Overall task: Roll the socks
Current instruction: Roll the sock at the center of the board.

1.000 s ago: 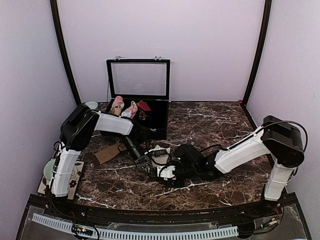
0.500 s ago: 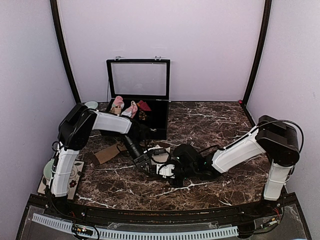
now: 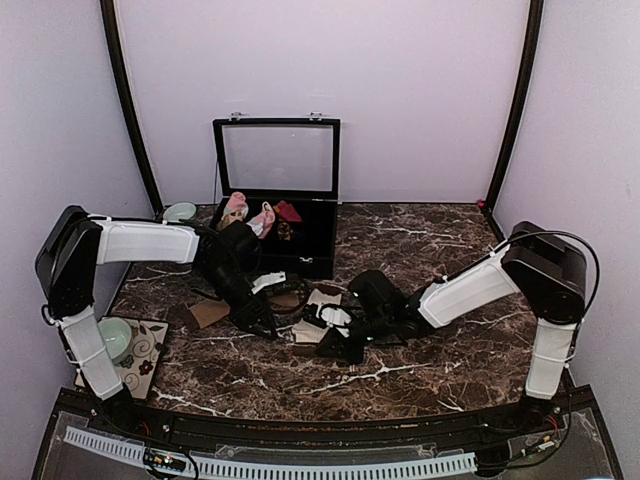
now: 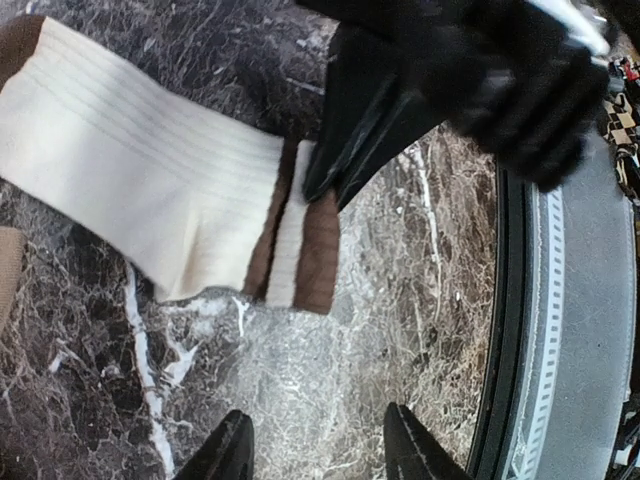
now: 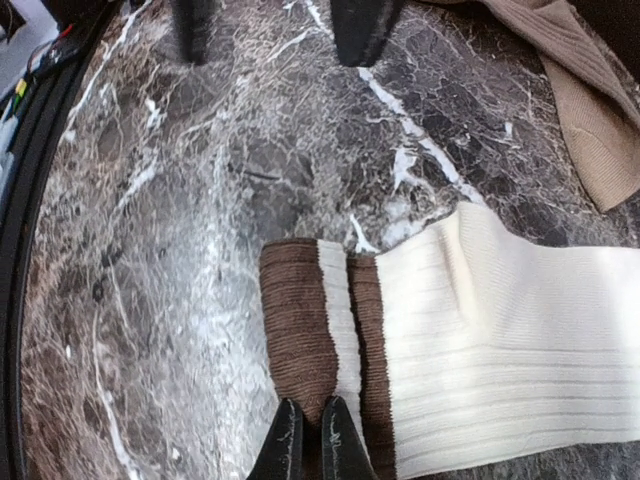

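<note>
the cream sock [image 5: 500, 340] lies flat on the marble table [image 3: 450, 240], just in front of the black case [image 3: 275, 200]. the right gripper [image 5: 312, 445] is pinched closed on the sock's brown cuff [image 5: 300, 330], the end away from the case. the left gripper [image 4: 320, 455] hovers over the table with fingers apart, holding nothing.

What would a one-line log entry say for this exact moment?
left fingers: open, empty, above table | right fingers: shut on cream sock at brown cuff | sock: flat, unrolled

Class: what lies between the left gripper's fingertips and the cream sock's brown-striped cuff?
Only bare marble tabletop separates left gripper from cream sock, seen in left wrist view.
</note>
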You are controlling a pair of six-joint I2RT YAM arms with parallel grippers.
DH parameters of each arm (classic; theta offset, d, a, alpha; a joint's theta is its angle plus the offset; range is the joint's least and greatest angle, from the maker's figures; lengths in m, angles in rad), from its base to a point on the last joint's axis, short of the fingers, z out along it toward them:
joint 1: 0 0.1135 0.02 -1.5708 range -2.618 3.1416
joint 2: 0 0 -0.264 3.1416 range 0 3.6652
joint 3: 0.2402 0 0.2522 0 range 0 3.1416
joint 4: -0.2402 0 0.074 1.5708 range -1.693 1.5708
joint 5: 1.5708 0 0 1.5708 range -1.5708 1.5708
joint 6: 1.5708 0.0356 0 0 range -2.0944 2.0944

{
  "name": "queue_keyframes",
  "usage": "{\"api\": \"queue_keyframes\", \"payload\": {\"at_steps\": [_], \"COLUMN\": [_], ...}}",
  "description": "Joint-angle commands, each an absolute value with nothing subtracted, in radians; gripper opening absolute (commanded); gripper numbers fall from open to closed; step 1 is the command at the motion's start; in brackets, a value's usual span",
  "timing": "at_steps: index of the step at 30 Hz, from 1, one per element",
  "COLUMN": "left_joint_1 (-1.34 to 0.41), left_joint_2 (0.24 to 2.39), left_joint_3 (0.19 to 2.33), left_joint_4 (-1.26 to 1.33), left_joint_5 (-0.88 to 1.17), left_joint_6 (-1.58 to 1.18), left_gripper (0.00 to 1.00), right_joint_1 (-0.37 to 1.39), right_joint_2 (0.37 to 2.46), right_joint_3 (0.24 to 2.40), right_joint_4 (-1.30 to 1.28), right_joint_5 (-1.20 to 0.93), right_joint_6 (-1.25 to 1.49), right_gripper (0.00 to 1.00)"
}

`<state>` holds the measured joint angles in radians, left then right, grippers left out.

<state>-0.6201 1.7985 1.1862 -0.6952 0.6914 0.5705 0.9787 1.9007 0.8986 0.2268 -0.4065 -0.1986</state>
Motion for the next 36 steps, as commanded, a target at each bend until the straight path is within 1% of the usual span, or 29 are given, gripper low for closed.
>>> {"api": "queue_keyframes", "payload": {"at_steps": [1, 3, 6, 10, 15, 19, 23, 27, 32, 36], "left_joint_1": [-0.627, -0.646, -0.691, -0.753, -0.802, -0.804, -0.804, -0.805, -0.805, -0.805], "left_joint_2": [1.741, 1.753, 1.770, 1.788, 1.826, 1.868, 1.887, 1.875, 1.864, 1.806], "left_joint_3": [1.132, 1.138, 1.145, 1.132, 1.138, 1.162, 1.154, 1.133, 1.123, 1.125], "left_joint_4": [-0.590, -0.587, -0.578, -0.526, -0.483, -0.459, -0.421, -0.400, -0.400, -0.457], "left_joint_5": [0.732, 0.732, 0.724, 0.655, 0.548, 0.480, 0.423, 0.410, 0.387, 0.436], "left_joint_6": [0.602, 0.621, 0.651, 0.681, 0.748, 0.779, 0.799, 0.813, 0.827, 0.838], "left_gripper": [0.46, 0.45, 0.45, 0.44, 0.42, 0.40, 0.39, 0.44, 0.45, 0.46], "right_joint_1": [0.948, 0.922, 0.877, 0.857, 0.842, 0.841, 0.840, 0.838, 0.835, 0.834], "right_joint_2": [2.042, 2.066, 2.094, 2.138, 2.174, 2.186, 2.199, 2.203, 2.206, 2.208], "right_joint_3": [0.978, 0.985, 0.986, 1.012, 1.024, 1.022, 1.040, 1.058, 1.077, 1.077], "right_joint_4": [-0.029, -0.028, -0.020, -0.074, -0.120, -0.132, -0.165, -0.196, -0.218, -0.219], "right_joint_5": [-0.512, -0.599, -0.673, -0.704, -0.695, -0.686, -0.678, -0.673, -0.665, -0.660], "right_joint_6": [-0.008, 0.053, 0.151, 0.221, 0.277, 0.291, 0.286, 0.275, 0.267, 0.268], "right_gripper": [0.00, 0.00, 0.00, 0.00, 0.00, 0.00, 0.00, 0.00, 0.00, 0.00]}}
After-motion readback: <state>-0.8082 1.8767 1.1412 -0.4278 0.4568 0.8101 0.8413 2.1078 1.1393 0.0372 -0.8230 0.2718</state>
